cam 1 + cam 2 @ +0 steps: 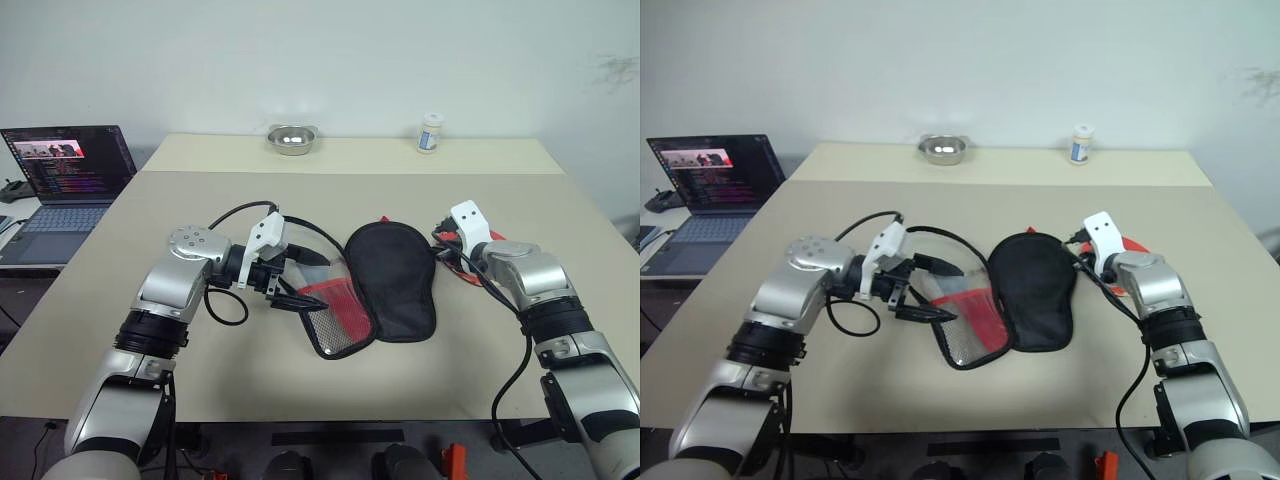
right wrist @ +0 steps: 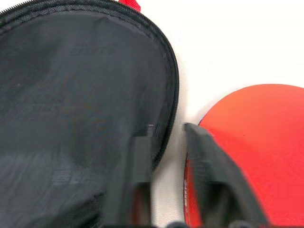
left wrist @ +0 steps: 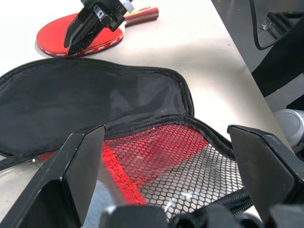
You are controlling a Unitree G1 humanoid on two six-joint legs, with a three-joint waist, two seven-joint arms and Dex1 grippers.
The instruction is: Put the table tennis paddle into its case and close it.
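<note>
The case lies unzipped and spread flat mid-table, its black half (image 1: 392, 280) to the right and its red mesh-pocket half (image 1: 338, 312) to the left. My left gripper (image 1: 303, 280) hovers open just over the mesh half (image 3: 161, 156), holding nothing. The table tennis paddle (image 3: 54, 40) lies red face up on the table right of the case, mostly under my right arm. My right gripper (image 2: 168, 142) points down at the gap between the case's zip edge (image 2: 173, 85) and the paddle's rim (image 2: 256, 137). Its fingers stand a little apart, with nothing between them.
A steel bowl (image 1: 292, 138) and a small white bottle (image 1: 430, 132) stand at the far edge of the table. An open laptop (image 1: 65, 175) sits on a lower surface off the table's left side. Black cables loop from my left wrist beside the case.
</note>
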